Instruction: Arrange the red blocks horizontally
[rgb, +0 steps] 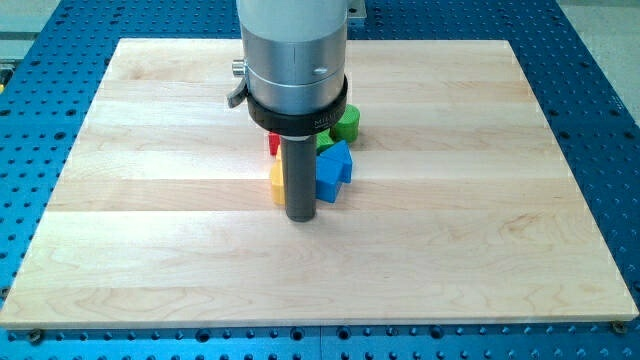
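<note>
Only a sliver of a red block shows, tucked behind the rod near the tabletop middle, its shape unclear. My tip rests just below the cluster, between a yellow block and a blue block; a green block sits above.

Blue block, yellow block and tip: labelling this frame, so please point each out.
blue block (334, 172): camera view, its top face.
yellow block (276, 185): camera view, visible left side.
my tip (301, 217): camera view, rod's very end.
</note>
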